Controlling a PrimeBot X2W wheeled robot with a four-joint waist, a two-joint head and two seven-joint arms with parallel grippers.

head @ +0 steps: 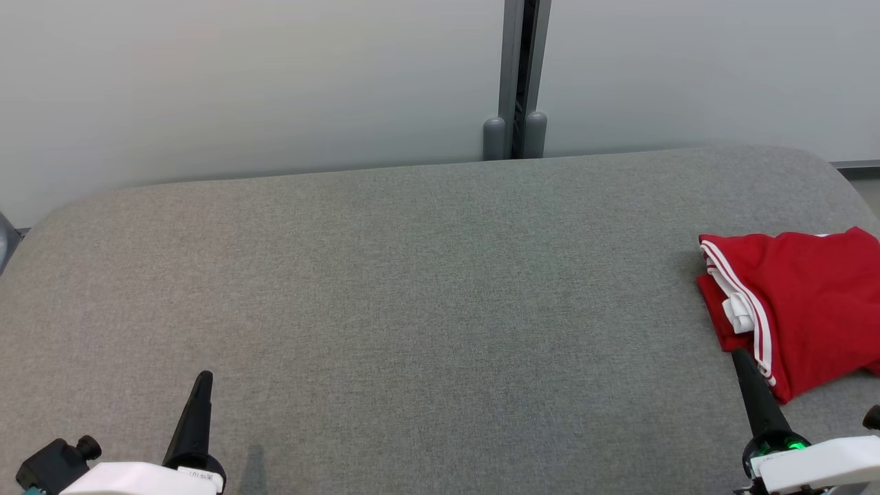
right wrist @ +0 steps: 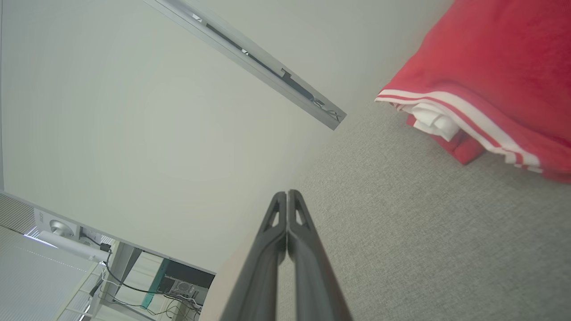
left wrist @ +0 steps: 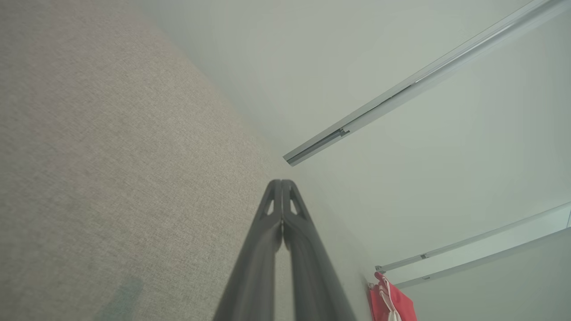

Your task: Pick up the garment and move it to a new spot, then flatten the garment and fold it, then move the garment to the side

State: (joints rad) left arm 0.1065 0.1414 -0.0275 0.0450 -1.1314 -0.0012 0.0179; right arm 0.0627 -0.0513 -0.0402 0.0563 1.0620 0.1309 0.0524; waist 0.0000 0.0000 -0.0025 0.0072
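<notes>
Currently, the red garment (head: 804, 302) lies folded at the right edge of the worktop (head: 412, 275); left hand (head: 204, 378) and right hand (head: 738, 356) both pressed together, empty.

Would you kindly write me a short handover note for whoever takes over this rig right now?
The left claw is shut and empty, low over the near left of the grey fabric-covered table.
The right claw is shut and empty, close beside the red garment with white stripes, not touching it.
The garment lies roughly folded at the table's right edge, partly cut off in the head view.
Done, apparently: the fold and the move aside.
Left: check the fold; flatten and refold if untidy.
</notes>
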